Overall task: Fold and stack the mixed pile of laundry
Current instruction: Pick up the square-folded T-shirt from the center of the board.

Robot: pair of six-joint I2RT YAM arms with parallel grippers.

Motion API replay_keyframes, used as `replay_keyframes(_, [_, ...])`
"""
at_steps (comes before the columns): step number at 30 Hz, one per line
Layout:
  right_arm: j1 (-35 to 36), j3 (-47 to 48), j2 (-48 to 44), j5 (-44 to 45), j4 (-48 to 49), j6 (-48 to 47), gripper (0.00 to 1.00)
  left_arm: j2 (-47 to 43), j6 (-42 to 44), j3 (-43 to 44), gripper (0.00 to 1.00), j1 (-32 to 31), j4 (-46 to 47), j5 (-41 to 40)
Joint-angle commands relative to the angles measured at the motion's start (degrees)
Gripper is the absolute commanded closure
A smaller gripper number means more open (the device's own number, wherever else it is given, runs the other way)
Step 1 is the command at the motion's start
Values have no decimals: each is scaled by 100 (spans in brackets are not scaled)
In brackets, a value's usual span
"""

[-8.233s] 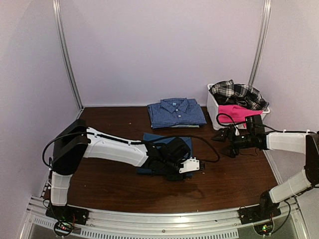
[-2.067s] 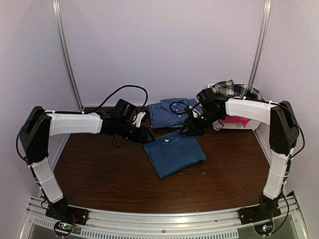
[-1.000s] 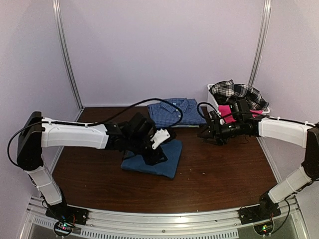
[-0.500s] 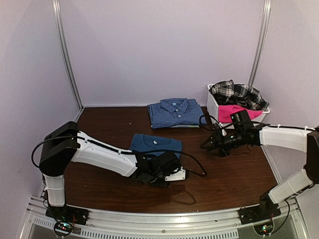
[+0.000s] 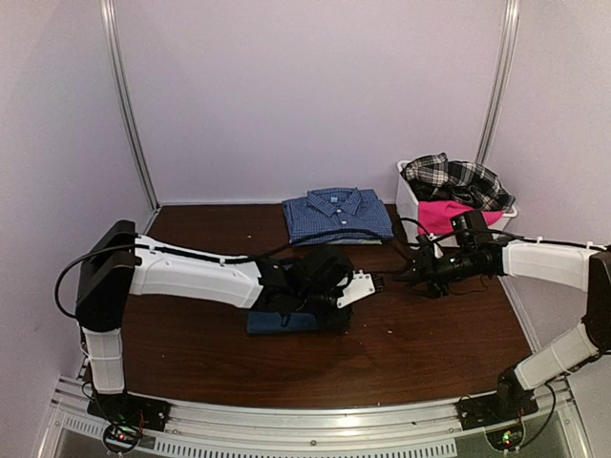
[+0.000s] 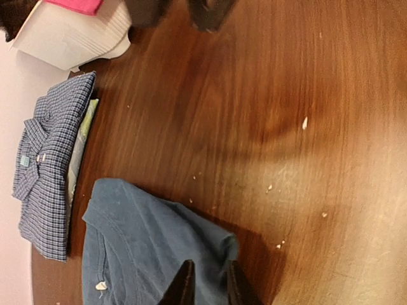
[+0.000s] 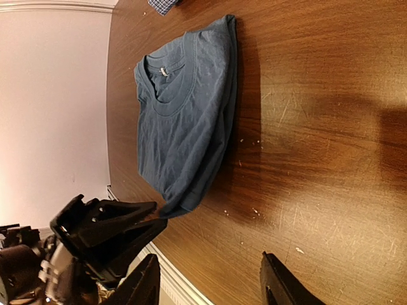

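Dark blue T-shirt (image 7: 184,114) lies folded mid-table, shifted toward the near edge. Left gripper (image 6: 210,270) has narrowed to a slim gap at its edge; we cannot tell if cloth is pinched. Right gripper (image 7: 210,264) hangs wide, empty. We judge bringing both grippers over the T-shirt next.

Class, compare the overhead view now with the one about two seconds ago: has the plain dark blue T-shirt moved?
Yes. The dark blue T-shirt now lies farther from the folded blue checked shirt, towards the lower left of the overhead view, and is folded to about the same size.

Open tabletop (image 5: 439,334) right of folded T-shirt (image 5: 282,322); bin (image 5: 409,205) blocks far right.
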Motion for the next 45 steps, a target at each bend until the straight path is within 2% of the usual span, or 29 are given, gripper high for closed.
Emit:
replay_keyframes(1, [-63, -79, -15, -123, 30, -77, 45, -528, -1087, 80, 71, 301, 190, 1734])
replay_keyframes(3, [-60, -112, 49, -98, 40, -84, 45, -691, -1265, 7, 53, 373, 5, 2073])
replay_keyframes(6, [-49, -127, 215, -83, 130, 6, 45, -1193, -1996, -455, 42, 692, 26, 2393])
replay_keyframes(12, [289, 325, 881, 165, 360, 147, 45, -2349, -4459, -2189, 38, 1949, 341, 2319])
replay_keyframes(15, [597, 841, 1437, 387, 337, 130, 46, -2651, -5203, -2706, 41, 2612, 234, 2262])
replay_keyframes(21, [938, 1859, 2620, 728, 311, -25, 50, -2130, -5561, -2704, 44, 3513, -173, 2523])
replay_keyframes(25, [1060, 2763, 3423, 1046, -62, -254, 51, -1642, -5470, -2403, 45, 3753, -156, 2688])
replay_keyframes(29, [1156, 3490, 4072, 1344, -510, -424, 52, -1137, -5359, -2056, 45, 3819, -58, 2905])
replay_keyframes(37, [1378, 4281, 4796, 1352, -688, -419, 53, -445, -5130, -1384, 51, 3828, -156, 3067])
replay_keyframes(41, [1527, 4527, 5042, 1429, -878, -458, 56, -227, -5040, -1228, 58, 3823, -215, 3223])
replay_keyframes(45, [1565, 4521, 5105, 1616, -881, -441, 65, -78, -4978, -1144, 68, 3819, -293, 3237])
